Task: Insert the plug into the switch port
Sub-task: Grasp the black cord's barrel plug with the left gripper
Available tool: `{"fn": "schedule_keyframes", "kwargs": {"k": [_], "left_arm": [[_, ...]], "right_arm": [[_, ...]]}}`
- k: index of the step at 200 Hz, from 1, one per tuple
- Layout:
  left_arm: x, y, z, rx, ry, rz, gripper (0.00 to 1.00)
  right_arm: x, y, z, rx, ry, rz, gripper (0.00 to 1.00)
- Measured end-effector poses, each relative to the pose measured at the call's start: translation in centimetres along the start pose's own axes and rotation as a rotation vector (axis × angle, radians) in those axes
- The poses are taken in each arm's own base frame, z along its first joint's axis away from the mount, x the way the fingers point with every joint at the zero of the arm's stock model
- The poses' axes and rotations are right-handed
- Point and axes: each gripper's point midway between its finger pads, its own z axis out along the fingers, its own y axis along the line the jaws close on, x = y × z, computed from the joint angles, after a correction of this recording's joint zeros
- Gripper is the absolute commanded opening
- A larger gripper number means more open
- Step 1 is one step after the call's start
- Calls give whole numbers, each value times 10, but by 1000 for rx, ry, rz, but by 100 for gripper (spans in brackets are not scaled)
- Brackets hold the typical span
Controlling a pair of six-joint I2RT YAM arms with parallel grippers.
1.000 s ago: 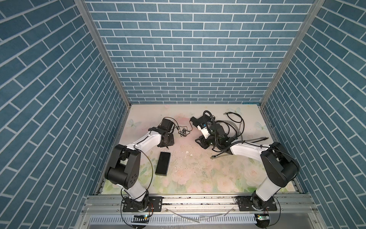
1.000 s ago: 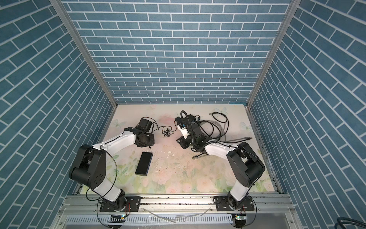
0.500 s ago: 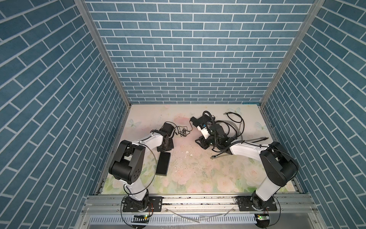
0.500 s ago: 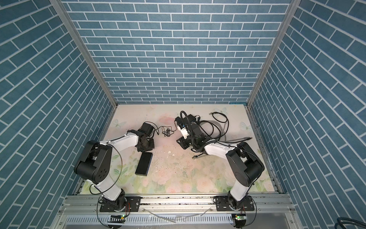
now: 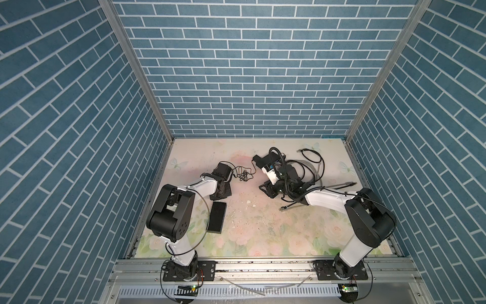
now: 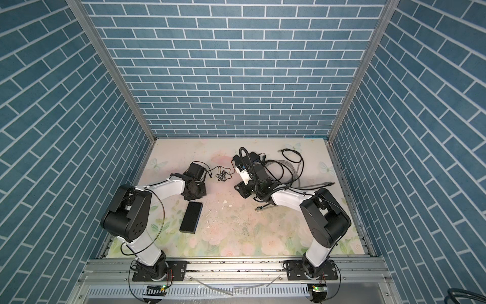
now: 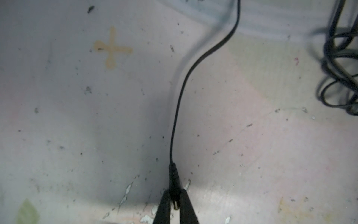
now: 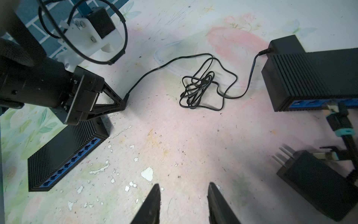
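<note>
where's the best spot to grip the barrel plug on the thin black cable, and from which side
Pinch the plug on its stiff moulded body, behind the metal tip, jaws across its sides from above: it lies along the table, and the thin cable would probably flex. The left gripper is shut on it near the tip.

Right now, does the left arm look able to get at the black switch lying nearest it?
Probably yes: the switch lies right beside the left end effector, nothing between them, though it is shut on the plug.
</note>
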Motion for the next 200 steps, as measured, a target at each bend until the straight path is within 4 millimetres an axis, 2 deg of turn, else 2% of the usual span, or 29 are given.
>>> {"fn": "schedule_keyframes", "kwargs": {"k": [31, 80, 105, 144, 200], "left_arm": [[-3, -2, 1, 12, -19, 10, 2], [1, -15, -1, 105, -63, 80, 2], [7, -39, -13, 189, -100, 191, 2], [10, -87, -48, 378, -238, 356, 2], [19, -114, -68, 549, -338, 440, 3]], "right_arm": [[1, 0, 0, -2, 2, 1, 40], [1, 1, 0, -4, 4, 14, 41], [2, 0, 5, -5, 18, 61, 41], [-9, 5, 7, -32, 8, 139, 41], [-25, 14, 7, -79, -6, 202, 41]]}}
